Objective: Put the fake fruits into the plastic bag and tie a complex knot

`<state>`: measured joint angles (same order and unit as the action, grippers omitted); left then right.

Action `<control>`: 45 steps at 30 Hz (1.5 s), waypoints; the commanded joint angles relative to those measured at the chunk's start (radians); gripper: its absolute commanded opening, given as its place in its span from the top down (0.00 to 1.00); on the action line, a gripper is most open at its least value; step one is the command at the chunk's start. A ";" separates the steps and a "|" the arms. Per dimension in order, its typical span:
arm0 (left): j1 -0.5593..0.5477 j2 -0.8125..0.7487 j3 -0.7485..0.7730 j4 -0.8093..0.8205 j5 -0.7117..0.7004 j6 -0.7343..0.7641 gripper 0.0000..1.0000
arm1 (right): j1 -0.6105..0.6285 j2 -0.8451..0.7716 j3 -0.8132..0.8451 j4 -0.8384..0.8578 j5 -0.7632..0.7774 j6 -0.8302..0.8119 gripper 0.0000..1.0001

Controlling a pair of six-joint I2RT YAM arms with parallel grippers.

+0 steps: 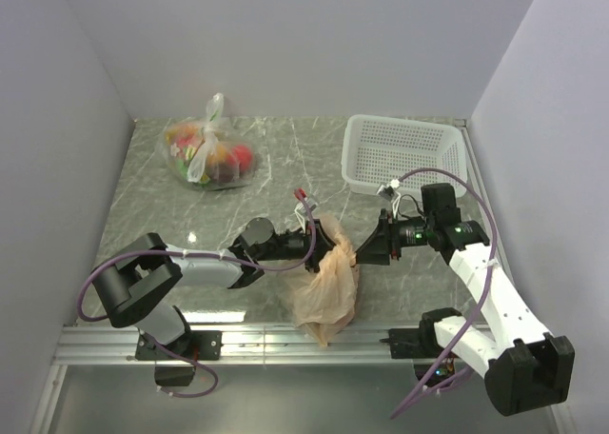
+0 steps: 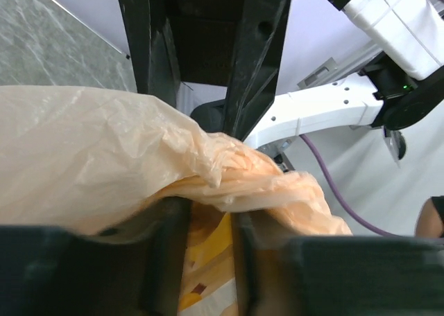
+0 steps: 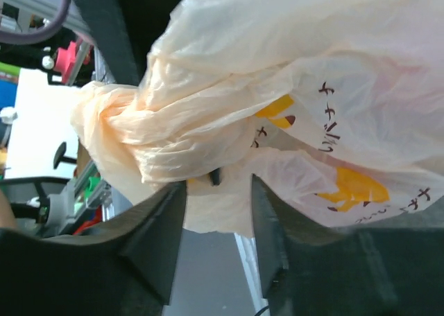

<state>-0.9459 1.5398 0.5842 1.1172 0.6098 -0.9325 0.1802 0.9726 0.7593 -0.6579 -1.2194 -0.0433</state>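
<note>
The peach-orange plastic bag (image 1: 328,282) hangs crumpled between my two grippers at the near middle of the table, its bottom reaching the front rail. My left gripper (image 1: 324,239) is closing on its upper part. In the left wrist view, bag film (image 2: 104,156) drapes over the fingers (image 2: 163,253) and yellow-printed film fills the narrow gap. My right gripper (image 1: 366,251) meets the bag top from the right. In the right wrist view a twisted bunch of the bag (image 3: 139,136) lies across the fingertips (image 3: 173,205). The fake fruits show through the clear bag at the back left.
A clear bag of mixed fruits with white handles (image 1: 207,154) lies at the back left. An empty white perforated basket (image 1: 404,153) stands at the back right. A small red tip on my left arm shows behind the bag. Walls close in the left, right and back.
</note>
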 commanded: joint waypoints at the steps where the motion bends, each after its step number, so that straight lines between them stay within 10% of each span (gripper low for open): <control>1: 0.004 -0.006 0.023 0.033 0.021 0.003 0.75 | -0.007 -0.029 0.014 0.081 -0.023 0.037 0.47; 7: 0.002 -0.003 0.016 0.064 0.027 -0.002 0.99 | -0.004 -0.031 0.012 0.093 -0.025 0.042 0.44; 25: -0.005 0.022 0.013 0.078 0.062 0.018 1.00 | 0.005 -0.032 0.021 0.210 -0.147 0.129 0.47; 45: 0.002 0.016 0.011 0.033 0.127 0.040 1.00 | -0.010 -0.005 0.069 -0.151 -0.128 -0.210 0.50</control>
<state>-0.9440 1.5620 0.5838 1.1164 0.7040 -0.9173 0.1738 0.9768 0.8131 -0.7937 -1.3518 -0.2226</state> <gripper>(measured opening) 0.015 0.500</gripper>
